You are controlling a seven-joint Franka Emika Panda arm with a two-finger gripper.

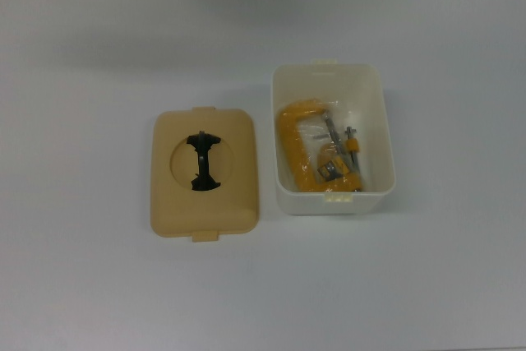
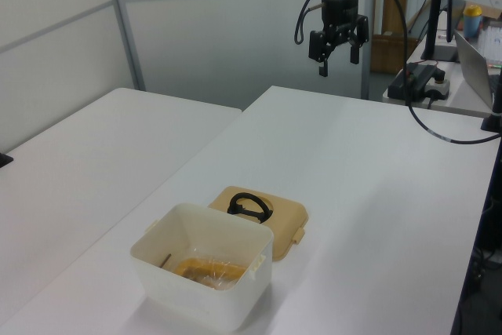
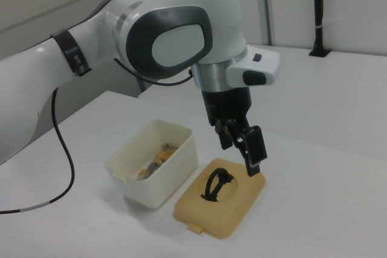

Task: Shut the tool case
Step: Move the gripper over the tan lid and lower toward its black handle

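Tub, lid: long axes parallel, top-bottom, top view.

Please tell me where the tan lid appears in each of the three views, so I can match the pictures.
Top view: the tan lid lies flat on the table, left of centre.
Left view: lower centre, behind and to the right of the white tub.
Right view: bottom centre, right of the tub.
Shared landmark: the white tub, always beside the lid, with the yellow clamp inside.

A yellow clamp lies inside the white tub on the white tabletop; a laptop sits beyond.
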